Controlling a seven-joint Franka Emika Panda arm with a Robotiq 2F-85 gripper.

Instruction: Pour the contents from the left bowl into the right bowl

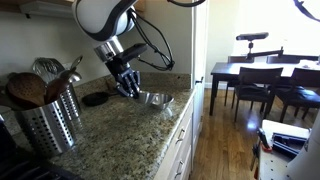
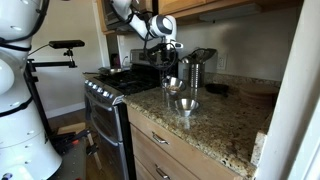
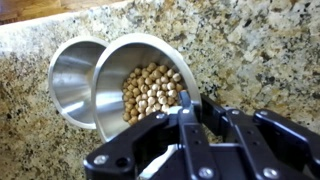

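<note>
Right bowl [image 3: 112, 70], shiny steel, is clamped at its near rim between the closed fingers [image 3: 186, 112] of the pincer [image 3: 198, 106], so it sits directly ahead of the fingertips in the wrist view. Beneath the pincer spreads the speckled granite counter [image 1: 120, 140]. Above it, the white-and-black arm [image 1: 105, 15] reaches down. A perforated steel utensil holder [image 1: 45, 125] with wooden spoons stands well apart from the pincer, nearer the camera in an exterior view. Beyond the held bowl, on the side away from the pincer, sits the left bowl [image 3: 70, 80], showing bare steel inside. The two rims overlap, and I cannot tell whether they touch. Chickpeas [image 3: 150, 90] lie heaped in the held bowl just before the fingertips.
</note>
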